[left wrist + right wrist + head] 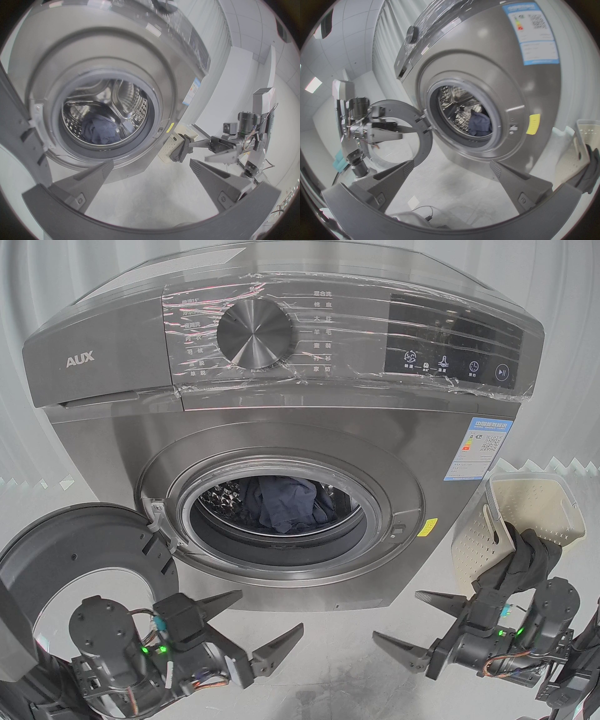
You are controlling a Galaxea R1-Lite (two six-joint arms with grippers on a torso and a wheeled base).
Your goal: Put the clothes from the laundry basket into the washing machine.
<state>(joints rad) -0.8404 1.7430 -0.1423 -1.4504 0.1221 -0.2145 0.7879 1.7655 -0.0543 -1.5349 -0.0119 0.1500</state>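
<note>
1. One silver washing machine stands with its single round door swung fully open on the machine's left side.
2. One dark blue garment lies in the machine's drum, seen through the open port.
3. One cream perforated laundry basket sits tilted just beside the machine's right front corner. One dark grey garment is draped over its rim and hangs outside.
4. The left gripper hangs in front of the machine, below the port and beside the open door. Its two fingers are spread wide and hold nothing.
5. The right gripper hangs in front of the machine's right side, near the basket. Its two fingers are likewise spread wide and empty.
</note>
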